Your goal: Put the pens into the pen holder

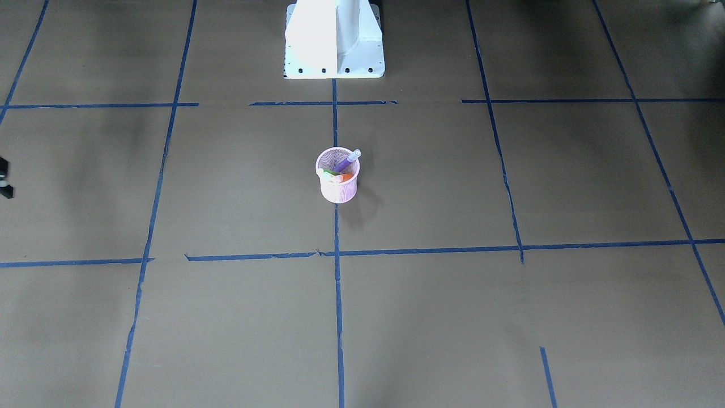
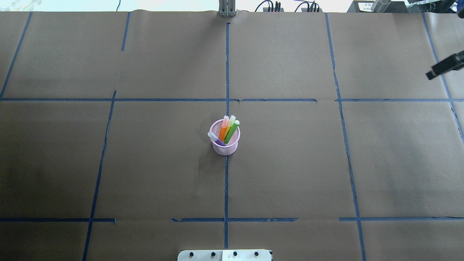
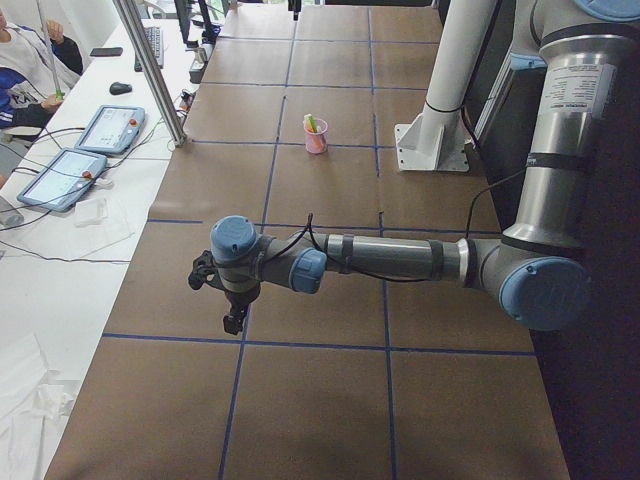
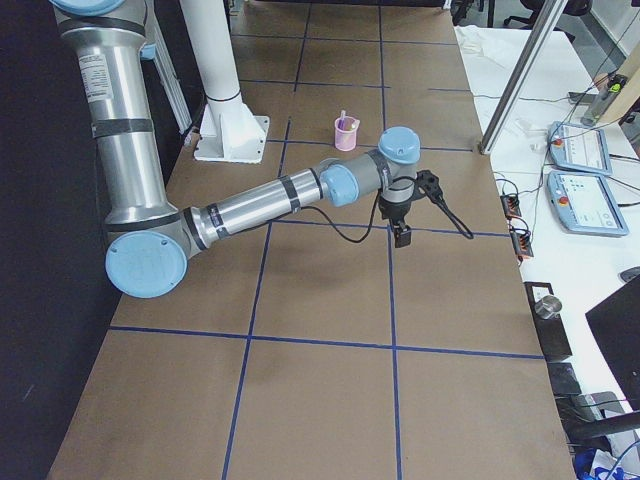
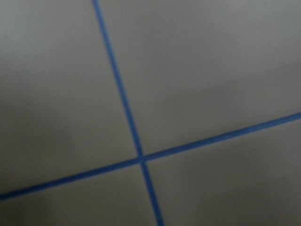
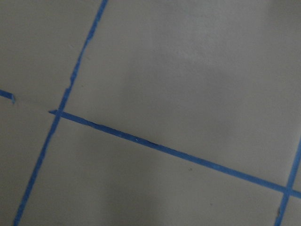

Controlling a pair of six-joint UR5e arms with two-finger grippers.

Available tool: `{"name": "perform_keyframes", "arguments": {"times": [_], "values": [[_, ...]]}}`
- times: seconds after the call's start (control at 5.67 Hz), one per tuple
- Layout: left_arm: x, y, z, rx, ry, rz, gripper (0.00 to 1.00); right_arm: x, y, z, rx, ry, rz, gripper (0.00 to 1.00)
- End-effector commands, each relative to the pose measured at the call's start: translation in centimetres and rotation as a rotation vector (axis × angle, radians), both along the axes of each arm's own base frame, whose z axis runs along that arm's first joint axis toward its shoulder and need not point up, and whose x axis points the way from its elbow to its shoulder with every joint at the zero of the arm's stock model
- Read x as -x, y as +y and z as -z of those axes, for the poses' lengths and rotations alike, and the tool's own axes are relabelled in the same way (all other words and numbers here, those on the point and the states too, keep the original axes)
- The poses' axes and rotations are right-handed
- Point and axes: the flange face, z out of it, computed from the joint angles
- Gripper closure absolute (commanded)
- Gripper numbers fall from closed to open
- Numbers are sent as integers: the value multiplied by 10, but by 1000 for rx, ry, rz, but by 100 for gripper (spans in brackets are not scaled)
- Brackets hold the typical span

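Observation:
The pink wire-mesh pen holder (image 2: 225, 146) stands upright at the middle of the table, on a blue tape line. It also shows in the front view (image 1: 338, 190), the left side view (image 3: 316, 139) and the right side view (image 4: 346, 133). Several pens stand in it: an orange pen (image 2: 223, 131), a green pen (image 2: 232, 131) and a purple pen (image 2: 215, 139) among them. My left gripper (image 3: 232, 322) hangs over the table far from the holder; I cannot tell its state. My right gripper (image 4: 402, 238) shows only partly at the overhead view's right edge (image 2: 444, 68); I cannot tell its state.
The table is covered in brown paper with a blue tape grid (image 2: 227, 181). The white robot base (image 1: 334, 39) stands behind the holder. Tablets (image 3: 85, 150) and an operator sit on a white side table. Both wrist views show only paper and tape lines.

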Motion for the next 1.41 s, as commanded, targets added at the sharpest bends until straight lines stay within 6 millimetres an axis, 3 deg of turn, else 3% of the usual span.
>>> {"name": "perform_keyframes", "arguments": {"times": [0.0, 0.18, 0.35, 0.71, 0.88, 1.06, 1.24], "values": [[28, 12, -16, 124, 32, 39, 0, -37, 32, -70, 120, -9, -24, 0], [29, 17, -23, 163, 23, 40, 0, -45, 31, -76, 139, -4, -48, 0], [28, 32, -38, 199, 28, 38, 0, -93, 45, -118, 227, -26, -138, 0], [27, 41, -49, 263, 33, 32, 0, -119, 65, -182, 382, -163, -183, 0], [27, 49, -58, 249, 25, 8, 0, -135, 70, -189, 387, -163, -214, 0], [27, 53, -61, 244, 23, -3, 0, -153, 73, -183, 376, -166, -251, 0], [27, 54, -63, 244, 23, -4, 0, -156, 73, -171, 355, -165, -258, 0]]}}
